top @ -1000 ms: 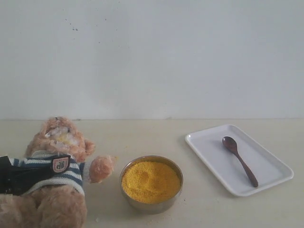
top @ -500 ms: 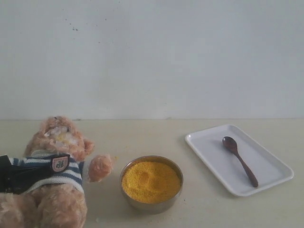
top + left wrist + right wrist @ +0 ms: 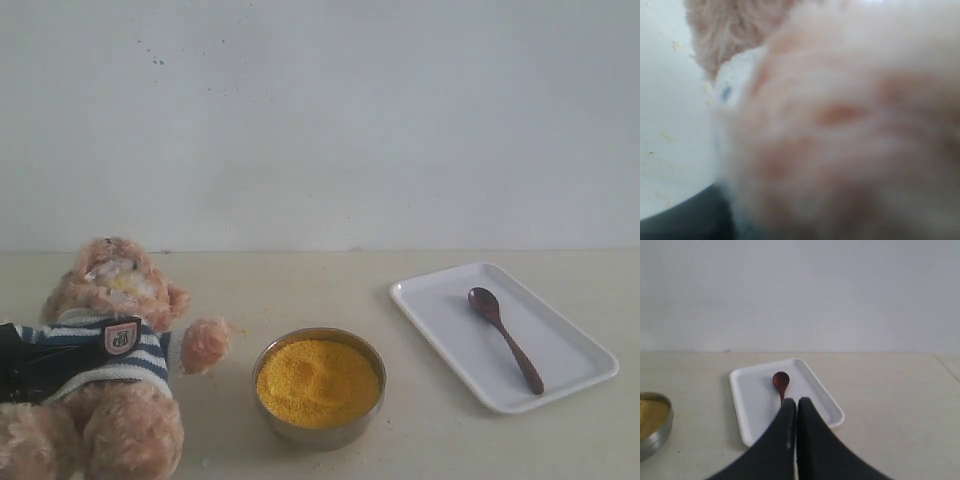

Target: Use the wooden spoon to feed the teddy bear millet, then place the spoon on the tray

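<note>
We are gripping the bear (image 3: 115,290) round its striped middle with the left claw (image 3: 45,365), propping it up beside the millet (image 3: 318,380) for feeding. The right claw (image 3: 797,401) is hanging pinched shut and empty, pointing at the spoon (image 3: 505,338) lying on the tray (image 3: 440,300). We are counting one bear, one bowl (image 3: 320,432), one spoon, one tray.
</note>
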Tool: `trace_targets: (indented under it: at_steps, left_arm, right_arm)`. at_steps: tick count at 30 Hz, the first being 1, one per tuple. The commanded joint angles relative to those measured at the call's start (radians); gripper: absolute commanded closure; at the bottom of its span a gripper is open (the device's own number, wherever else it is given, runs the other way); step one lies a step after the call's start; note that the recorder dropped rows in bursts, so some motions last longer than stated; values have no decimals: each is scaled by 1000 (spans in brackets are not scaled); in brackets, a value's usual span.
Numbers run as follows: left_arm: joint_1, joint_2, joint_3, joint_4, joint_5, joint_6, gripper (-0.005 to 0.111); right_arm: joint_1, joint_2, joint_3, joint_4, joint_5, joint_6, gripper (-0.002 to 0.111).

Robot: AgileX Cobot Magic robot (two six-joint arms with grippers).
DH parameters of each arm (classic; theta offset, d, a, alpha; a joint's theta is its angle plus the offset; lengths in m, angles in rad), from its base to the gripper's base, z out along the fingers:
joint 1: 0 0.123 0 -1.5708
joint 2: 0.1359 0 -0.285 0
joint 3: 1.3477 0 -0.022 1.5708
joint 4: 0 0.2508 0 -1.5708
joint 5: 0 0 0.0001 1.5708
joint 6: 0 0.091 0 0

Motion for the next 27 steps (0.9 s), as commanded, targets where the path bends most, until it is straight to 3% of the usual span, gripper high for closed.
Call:
trace_targets:
  at_steps: [1,4,8,13,27]
  left_arm:
    - [2,-6,-2,-13,-33,9,103]
    - [2,-6,-2,-13,-33,9,103]
    - [2,-6,-2,-13,-33,9,103]
    - [2,-6,-2,-13,-33,9,103]
    - [2,-6,-2,-86,-21,204,103]
  right_arm:
    - [-6,-5,89,-9,-16,53,108]
    - [-6,-5,116,-9,-95,81,108]
    - [-6,-5,118,-7,-58,60,108]
    - [-6,-5,165,-293,-14,-57,108]
    - [-6,-5,226,-275,-98,28,108]
